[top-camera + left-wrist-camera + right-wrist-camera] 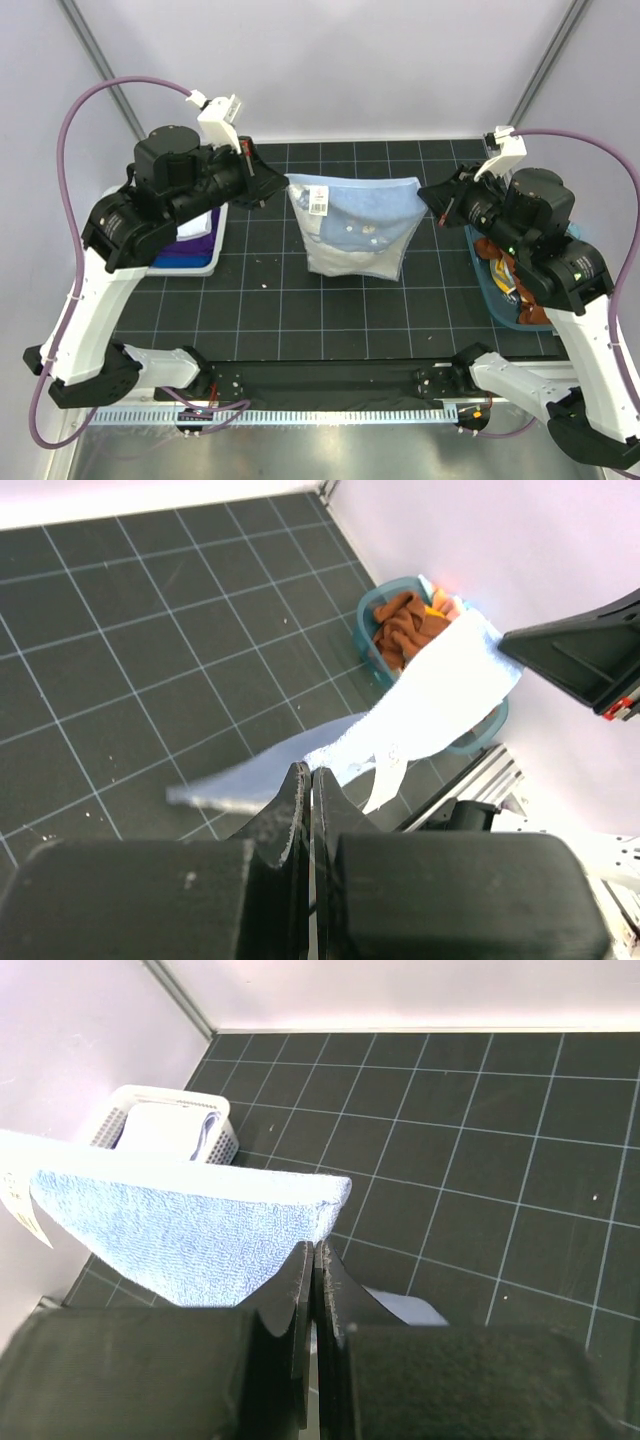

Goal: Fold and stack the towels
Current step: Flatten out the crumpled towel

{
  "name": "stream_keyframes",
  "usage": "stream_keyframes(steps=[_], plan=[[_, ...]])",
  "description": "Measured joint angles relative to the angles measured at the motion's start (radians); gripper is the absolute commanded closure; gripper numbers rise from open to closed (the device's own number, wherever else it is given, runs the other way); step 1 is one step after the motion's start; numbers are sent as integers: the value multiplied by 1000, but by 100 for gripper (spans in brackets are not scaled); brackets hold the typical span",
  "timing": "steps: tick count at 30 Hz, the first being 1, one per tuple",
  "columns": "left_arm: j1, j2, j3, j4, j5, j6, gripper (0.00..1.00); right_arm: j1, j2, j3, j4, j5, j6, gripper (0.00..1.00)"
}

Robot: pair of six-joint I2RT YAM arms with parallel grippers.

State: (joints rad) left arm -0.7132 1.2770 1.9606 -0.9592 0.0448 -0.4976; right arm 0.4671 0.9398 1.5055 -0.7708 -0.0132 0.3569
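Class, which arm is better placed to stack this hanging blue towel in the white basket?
Left, probably: left tool pinches the light blue cloth towel next to the white slatted plastic basket; right tool is far across.

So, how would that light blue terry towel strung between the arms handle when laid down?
Probably floppy: the light blue terry towel hangs in loose folds below its two pinched top corners. Likely light, since small corner pinches carry it. Its looped pile looks grippy, so it probably won't slide once down.
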Motion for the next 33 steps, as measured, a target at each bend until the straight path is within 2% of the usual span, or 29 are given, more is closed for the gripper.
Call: stream_keyframes(steps=[6,12,16,20,24,25,26,27,28,29,30,33], plan=[[2,-2,10,1,-59,0,100,0,12,6,-5,-19,0,99],[101,91,-38,60,-83,-17,100,-7,110,-74,87,18,-10,99],[214,248,-67,132,-79,-30,100,-63,324,-89,232,16,-16,99],[315,465,-59,243,-66,-49,100,-137,615,-72,376,3,-15,99],[386,724,50,329,-48,-52,100,-171,890,31,467,-5,-15,99],[396,781,79,348,-40,-52,89,-179,945,63,485,-5,-15,98],[405,834,108,359,-37,-50,62,-183,995,94,506,-6,-14,90],[411,878,136,370,-34,-45,46,-187,1037,119,525,-8,-13,70],[416,915,163,376,-35,-51,37,-190,1068,141,537,-8,-5,63],[420,940,182,378,-34,-55,33,-194,1095,164,542,-8,-4,56],[423,967,203,382,-34,-63,28,-198,1118,188,540,-8,-4,42],[426,976,199,390,-33,-72,22,-204,1137,219,542,-8,0,23]])
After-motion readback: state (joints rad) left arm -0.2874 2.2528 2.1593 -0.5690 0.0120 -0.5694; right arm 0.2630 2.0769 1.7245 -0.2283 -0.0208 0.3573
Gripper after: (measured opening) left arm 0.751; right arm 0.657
